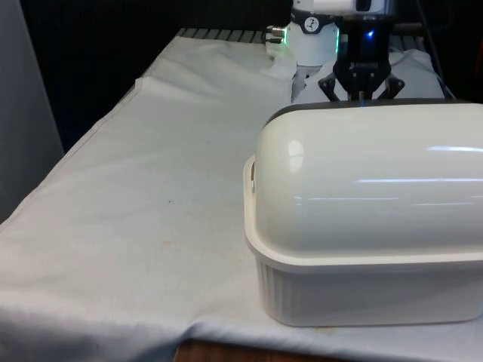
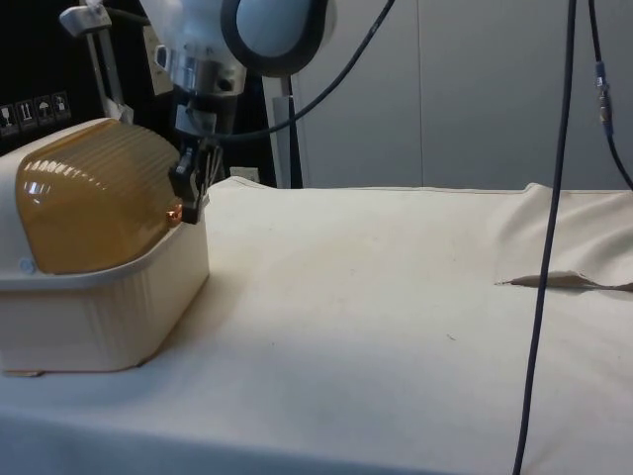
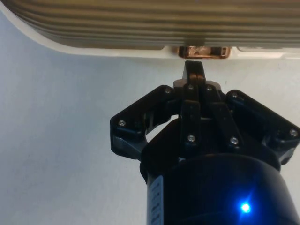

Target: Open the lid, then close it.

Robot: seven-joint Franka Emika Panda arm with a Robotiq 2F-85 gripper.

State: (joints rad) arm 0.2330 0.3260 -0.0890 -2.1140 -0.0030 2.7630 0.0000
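White cloth [image 1: 143, 196] covers the table, and in the front view your bread box [image 1: 362, 286] sits at the front view's right, near the table's close edge, its domed lid [image 1: 370, 181] down on the base. The gripper [image 1: 362, 92] hangs just behind the lid's far edge.

From the side you see the lid [image 2: 94, 203] as ribbed amber, closed over the cream base [image 2: 109, 307]; the gripper [image 2: 188, 193] points down at the box's front, right beside a small copper handle [image 2: 175, 212].

At the wrist, the fingers [image 3: 194, 75] are pressed together — nothing between them — with the tips just short of the handle [image 3: 204, 51] on the lid's rim.
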